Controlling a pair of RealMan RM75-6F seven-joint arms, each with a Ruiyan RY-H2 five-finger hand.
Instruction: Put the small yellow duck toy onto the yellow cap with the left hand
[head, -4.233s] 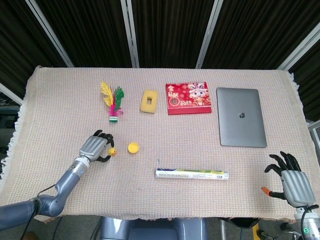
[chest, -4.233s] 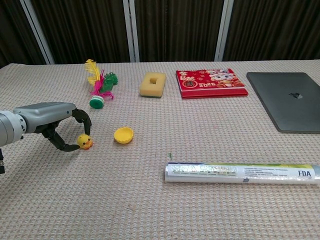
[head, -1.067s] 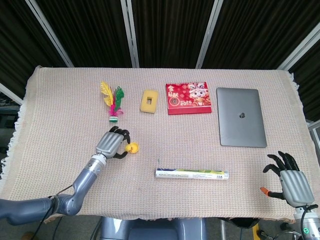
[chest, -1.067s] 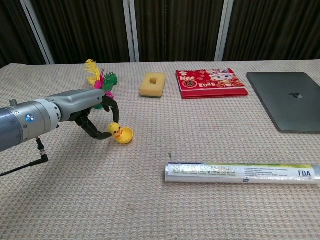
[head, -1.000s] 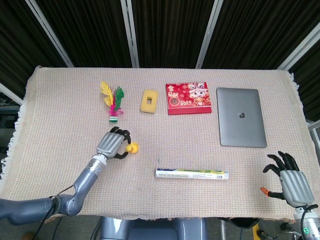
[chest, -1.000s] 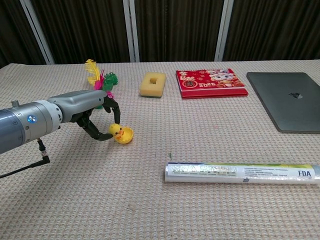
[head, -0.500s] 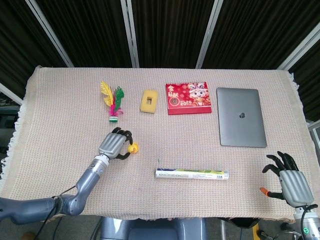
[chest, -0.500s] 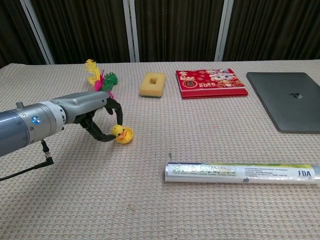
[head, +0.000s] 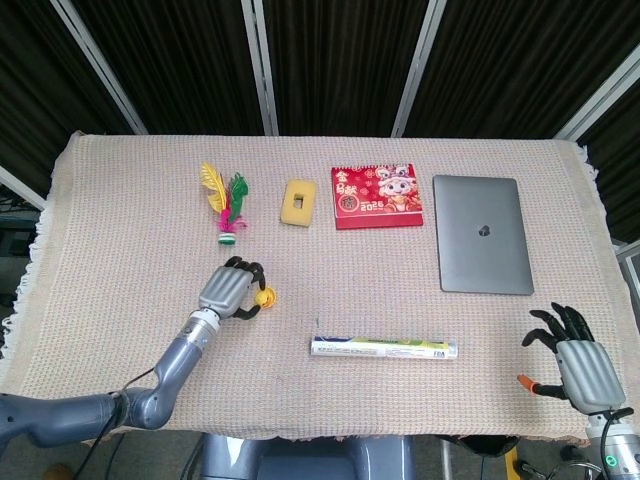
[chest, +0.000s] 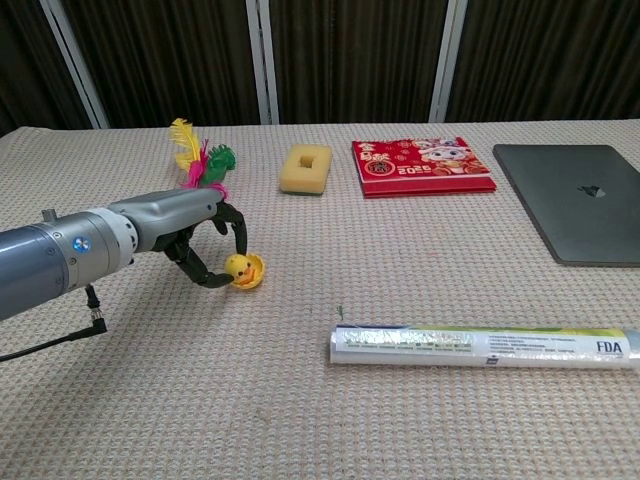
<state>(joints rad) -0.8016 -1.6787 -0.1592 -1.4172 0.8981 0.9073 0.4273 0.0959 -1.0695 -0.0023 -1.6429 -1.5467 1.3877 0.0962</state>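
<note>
The small yellow duck toy (chest: 238, 265) is pinched in my left hand (chest: 196, 242), right over the yellow cap (chest: 251, 274), whose rim shows just beside and below it. In the head view the duck (head: 264, 295) covers most of the cap, and my left hand (head: 228, 291) curls around it from the left. Whether the duck touches the cap I cannot tell. My right hand (head: 578, 360) rests at the table's near right corner with its fingers spread and nothing in it; the chest view does not show it.
A feathered shuttlecock (head: 225, 205) lies behind the left hand. A yellow sponge (head: 297, 201), a red calendar (head: 376, 196) and a grey laptop (head: 482, 247) stand along the far side. A long wrapped roll (head: 384, 348) lies near the front, right of the cap.
My left hand carried the duck rightward from the bare cloth to the cap. Over the last second it edged slightly further right and lower over the cap. The right hand stayed put.
</note>
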